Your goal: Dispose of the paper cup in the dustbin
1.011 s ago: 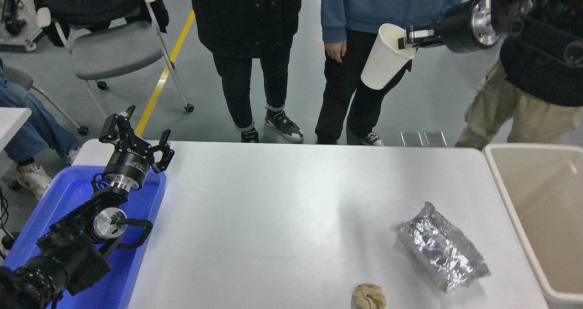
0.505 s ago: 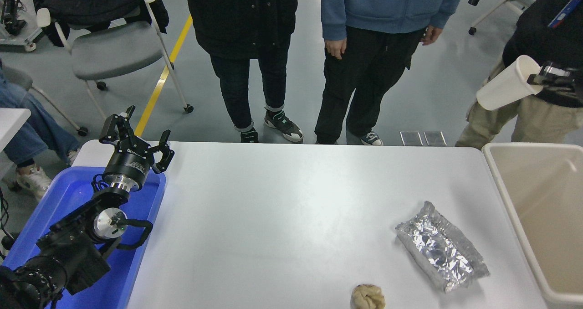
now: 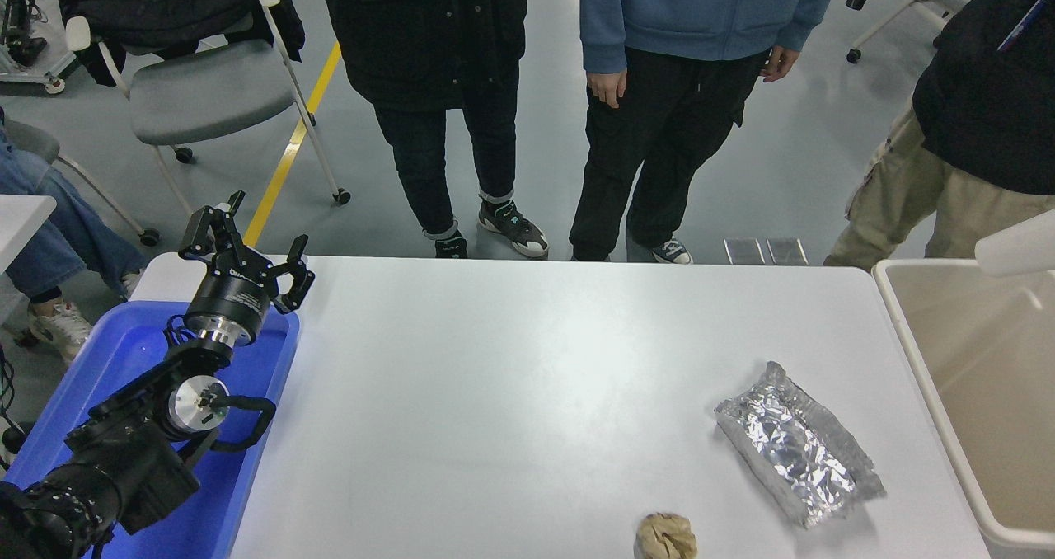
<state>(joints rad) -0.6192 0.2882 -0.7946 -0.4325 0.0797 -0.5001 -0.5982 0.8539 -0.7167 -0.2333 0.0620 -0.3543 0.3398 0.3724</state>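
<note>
The white paper cup (image 3: 1018, 247) shows only in part at the picture's right edge, lying on its side in the air over the far rim of the beige dustbin (image 3: 931, 265). What holds it is cut off by the frame, and my right gripper is out of view. The dustbin stands at the table's right end, its inside bare where it shows. My left gripper (image 3: 247, 250) is open and empty, parked over the blue tray at the lower left.
A silver foil packet (image 3: 798, 455) and a crumpled brown paper ball (image 3: 666, 536) lie on the white table (image 3: 527, 394) at the front right. A blue tray (image 3: 124, 353) sits at the left. Several people stand at the far side, with a chair (image 3: 206, 89).
The cup has moved right and down, from high over the far side to just above the dustbin's far rim. My right gripper has left the frame. The left arm has not moved.
</note>
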